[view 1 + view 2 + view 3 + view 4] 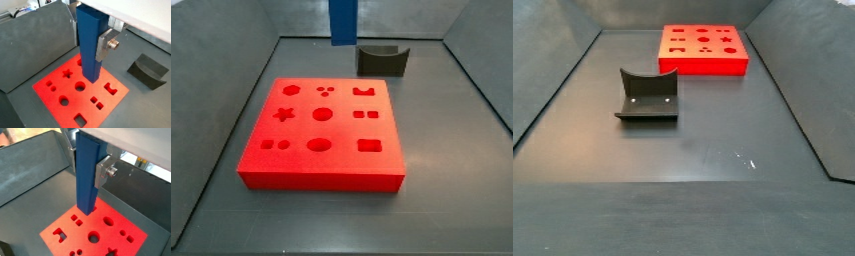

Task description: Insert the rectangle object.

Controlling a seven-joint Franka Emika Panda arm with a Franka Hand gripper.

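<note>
- The dark grey table (700,160) carries everything.
- A flat red block with shaped holes (321,133) lies on it; in a side view (703,48) it sits at the far end.
- The tall blue rectangular bar (91,42) hangs upright above the red block's top, its lower end clear of the holes in both wrist views (87,173); a side view shows only its lower end (344,21).
- The dark grey notched holder (648,96) stands apart from the block.
- The end effector (93,42) is clenched on the blue bar, one silver finger (105,46) pressed against its side.
</note>
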